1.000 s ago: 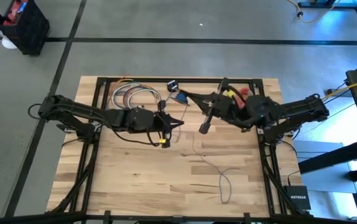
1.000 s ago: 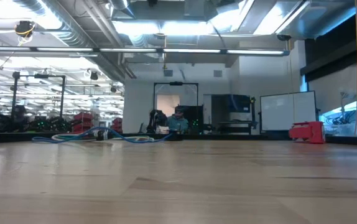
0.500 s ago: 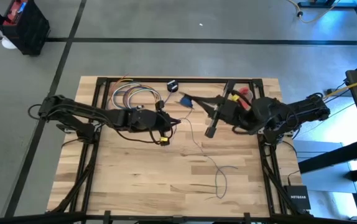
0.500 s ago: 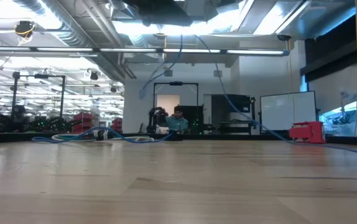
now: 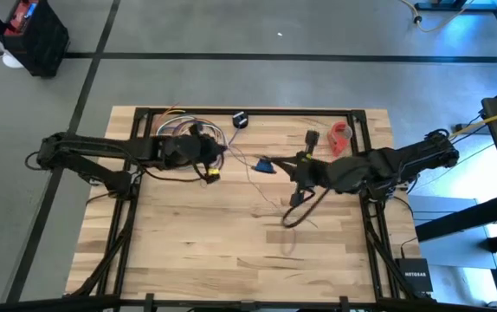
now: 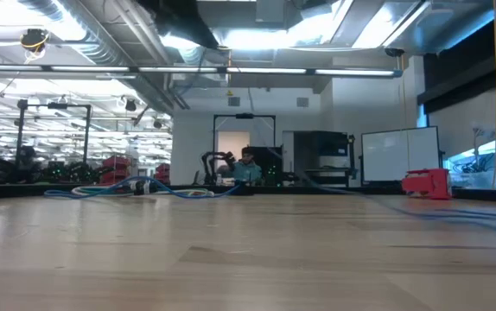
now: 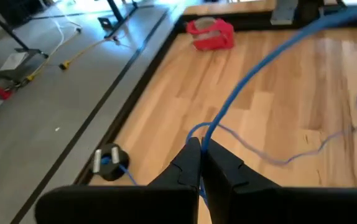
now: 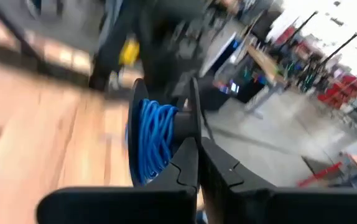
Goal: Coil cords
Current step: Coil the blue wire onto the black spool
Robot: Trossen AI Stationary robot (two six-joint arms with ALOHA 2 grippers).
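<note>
Wide wooden table (image 5: 231, 251), seen from above, framed in black.

Reaching in from the left, the left arm, with the left tool (image 7: 199, 144) over the far part of the table. Pinched fully shut on the cord (image 7: 247, 74), thin and blue, rising away from the fingertips through the air.

Reaching in from the right, the right arm, with the right tool (image 8: 197, 148) near the table's middle. Fingers drawn together with no visible gap. Just at their tips, a wound blue coil (image 8: 150, 140) between dark flanges, probably gripped, though not plain enough to say.

Likely trouble from here:
- Slipping of the thin cord out of the left pinch under an uneven pull.
- Slackening, and turns spilling off the coil.
- Dragging of the puck toward the far edge, or snagging it there.

Around, by size:
- Loose bundle of coloured cables (image 5: 177, 132) at the far left of the table, just beside the left tool and close enough to tangle with the cord.
- Red tape roll (image 5: 341, 134) at the far right, beside the right arm and apart from the raised cord.
- Small black round puck (image 7: 108, 163) at the cord's end, lying near the far edge between bundle and tape roll.
- Slack stretches of the cord lying loose on bare wood beyond the left tool, not yet gathered.

Far back in the room, in the low view, a person (image 6: 248, 164), well away from the table.
</note>
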